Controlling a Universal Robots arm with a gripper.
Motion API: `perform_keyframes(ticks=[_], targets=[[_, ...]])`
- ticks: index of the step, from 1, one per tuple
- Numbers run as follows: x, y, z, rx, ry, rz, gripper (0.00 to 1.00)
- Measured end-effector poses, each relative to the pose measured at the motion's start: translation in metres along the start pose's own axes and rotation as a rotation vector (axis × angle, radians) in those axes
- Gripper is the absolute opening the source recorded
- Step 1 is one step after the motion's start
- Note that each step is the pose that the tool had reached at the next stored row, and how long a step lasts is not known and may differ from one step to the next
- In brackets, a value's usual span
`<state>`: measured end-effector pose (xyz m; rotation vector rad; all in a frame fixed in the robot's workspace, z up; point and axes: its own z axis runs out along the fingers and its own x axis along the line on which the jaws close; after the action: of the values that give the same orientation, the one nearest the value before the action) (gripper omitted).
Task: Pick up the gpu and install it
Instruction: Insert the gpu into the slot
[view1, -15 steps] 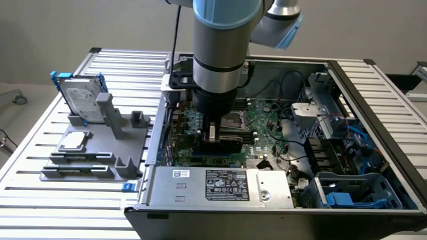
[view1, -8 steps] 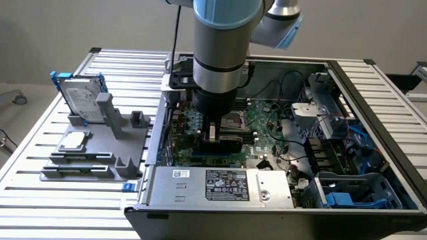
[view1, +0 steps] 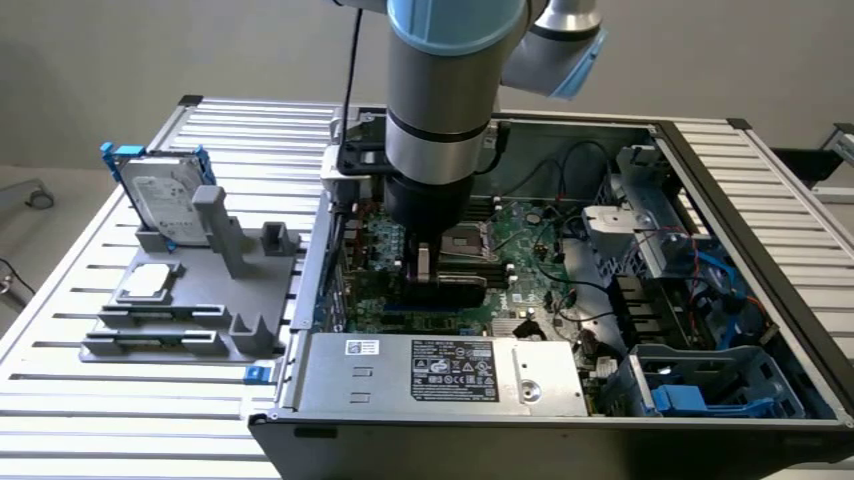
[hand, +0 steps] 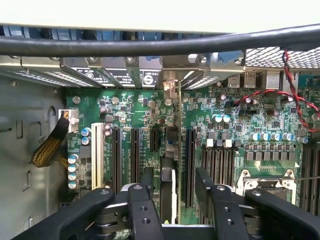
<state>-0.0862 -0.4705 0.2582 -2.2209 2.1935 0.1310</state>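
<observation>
Although the grey plastic parts fixture (view1: 254, 325) at the exterior view's left holds a silver hard drive in a blue frame (view1: 167, 205) and a small square silver chip (view1: 147, 283), the work sits further right, inside the open black computer case (view1: 787, 330). At the middle of the exterior view, the grey-and-blue robot arm (view1: 441, 100) reaches straight down over the green motherboard (view1: 541, 255). Its black two-fingered gripper (hand: 175, 174) straddles the gpu (hand: 171, 160), a thin black expansion card with a silver end bracket. The card stands on edge in a long black slot, with empty slots on either side.

In the wrist view the jaws stand apart, one on each side of the card. A sliver of board shows between the fingers (hand: 148, 180) and the card's faces, so nothing is gripped.

The card looks planted and let go, so the step in hand seems to be the release. Doing it well likely means keeping both fingers evenly clear of the card. A sideways nudge could rock it in the slot, so any motion should run straight along the card's own plane. The bracket end should sit square against the rear opening. Whether the bottom edge is pressed fully home cannot be told.

Further right, a twisted red and black wire (hand: 295, 95) loops over the board, close enough to deserve care.
</observation>
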Motion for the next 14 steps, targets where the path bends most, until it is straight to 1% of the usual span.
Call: perform_keyframes(ticks=[3, 6, 11, 14], targets=[[0.0, 0.0001, -0.0038, -0.0039, -0.0001, 0.0, 0.47], [-0.001, 0.0004, -0.0091, -0.009, -0.0001, 0.001, 0.47], [-0.002, 0.0009, -0.0201, -0.0214, -0.0004, 0.002, 0.47], [-0.002, 0.0012, -0.0277, -0.0266, -0.0004, 0.002, 0.47]])
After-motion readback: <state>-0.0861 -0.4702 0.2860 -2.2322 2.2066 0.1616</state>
